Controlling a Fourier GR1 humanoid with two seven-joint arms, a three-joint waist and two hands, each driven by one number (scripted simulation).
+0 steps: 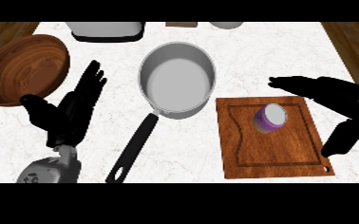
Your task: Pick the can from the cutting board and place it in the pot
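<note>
1. Currently can (270, 117) stands upright on cutting board (276, 136), just left of right hand (329, 95), which is spread wide, empty.
2. Left hand (76, 107) rests open, left of pot (176, 79).

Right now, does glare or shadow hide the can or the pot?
Head view: no glare; the can stands plainly lit on the board; the pot shows only soft shading inside its wall; the right hand covers neither.
</note>
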